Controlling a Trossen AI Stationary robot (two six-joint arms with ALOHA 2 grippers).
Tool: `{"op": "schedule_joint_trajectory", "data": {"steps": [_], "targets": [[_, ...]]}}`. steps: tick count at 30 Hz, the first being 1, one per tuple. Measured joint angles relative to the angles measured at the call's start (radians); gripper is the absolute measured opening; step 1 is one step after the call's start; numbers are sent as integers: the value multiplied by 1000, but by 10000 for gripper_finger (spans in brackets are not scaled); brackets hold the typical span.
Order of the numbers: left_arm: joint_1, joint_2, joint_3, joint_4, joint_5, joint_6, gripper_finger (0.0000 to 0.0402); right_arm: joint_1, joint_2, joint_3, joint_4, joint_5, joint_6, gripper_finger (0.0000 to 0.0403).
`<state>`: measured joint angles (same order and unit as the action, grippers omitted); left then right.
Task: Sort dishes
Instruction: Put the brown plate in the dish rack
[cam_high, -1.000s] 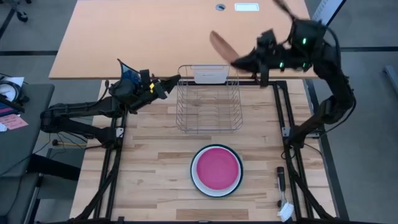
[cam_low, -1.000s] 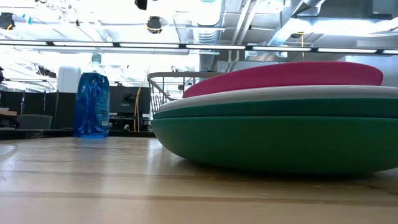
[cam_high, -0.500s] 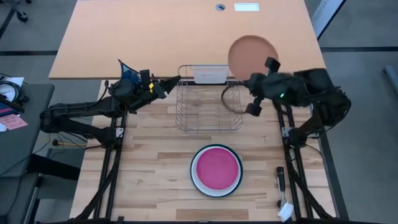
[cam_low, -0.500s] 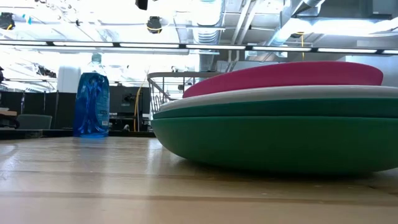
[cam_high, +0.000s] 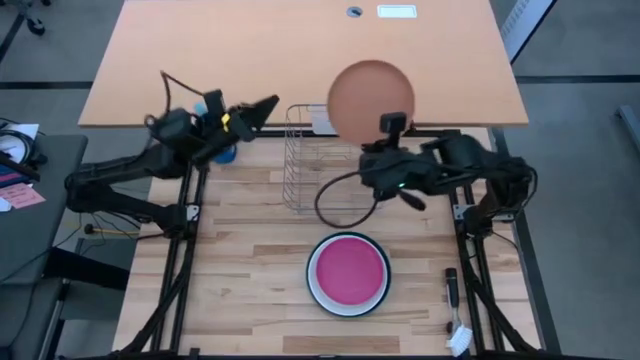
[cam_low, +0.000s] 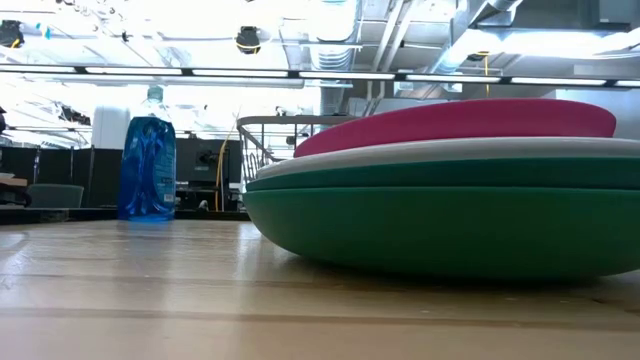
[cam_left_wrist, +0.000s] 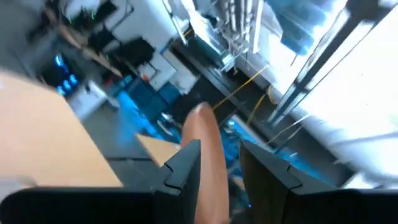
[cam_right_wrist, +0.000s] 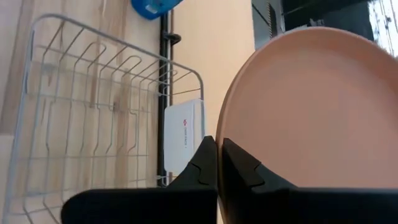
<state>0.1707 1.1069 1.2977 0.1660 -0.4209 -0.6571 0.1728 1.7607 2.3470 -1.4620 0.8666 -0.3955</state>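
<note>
Four round plates stacked on the wood tabletop (cam_high: 250, 260): magenta plate (cam_high: 348, 270), white plate, dark green plate, green plate (cam_low: 440, 230). Right hand (cam_high: 388, 125) clamps one smooth salmon plate (cam_high: 370, 100) over the wire rack (cam_high: 315, 175); left hand (cam_high: 262, 106) sits open.

Your right arm reached in from the right side of the table, elbow bent near the right edge and forearm stretched leftward toward the middle. Its right gripper (cam_high: 385, 125) pointed toward the far side, the two dark fingers (cam_right_wrist: 208, 163) pressed close together on the rim of a salmon-orange round flat plate (cam_high: 370, 102), which it held aloft. Your left arm lay along the left side, folded at the table's left edge, with the forearm running rightward and toward the far side. Its left gripper (cam_high: 262, 108) was raised at the far-left part of the table, its two dark fingers (cam_left_wrist: 184, 167) standing apart with nothing between them.
</note>
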Motion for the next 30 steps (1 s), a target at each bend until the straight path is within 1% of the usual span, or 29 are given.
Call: {"op": "schedule_joint_trajectory", "data": {"steps": [2,4,8,12,14,16,19,20,22,25,27,30], "targets": [[0,38,127,-151,-13,71,107,-4,22,0,4,0,-28,6],[12,83,263,-354,-17,116,107,-5,32,-1,5,-1,-51,6],[36,206,516,-674,64,197,109,-17,59,1,55,-5,-105,6],[41,338,709,-856,103,290,135,-17,77,0,105,-17,-167,6],[40,396,782,-894,95,338,158,-16,77,0,118,-25,-182,6],[40,444,845,-936,41,370,184,-16,76,0,119,-28,-181,6],[41,506,925,-987,-81,381,216,-16,76,0,112,-29,-181,6],[41,520,941,-994,-89,389,223,-16,76,0,108,-29,-181,6],[48,544,956,-1004,-85,403,228,-16,76,0,108,-29,-181,6],[67,572,961,-1010,-7,394,226,-16,76,0,109,-29,-181,6],[80,585,961,-1033,18,355,215,-16,76,0,109,-30,-181,6],[91,598,961,-1068,23,307,189,-16,76,0,108,-31,-182,6]]}}
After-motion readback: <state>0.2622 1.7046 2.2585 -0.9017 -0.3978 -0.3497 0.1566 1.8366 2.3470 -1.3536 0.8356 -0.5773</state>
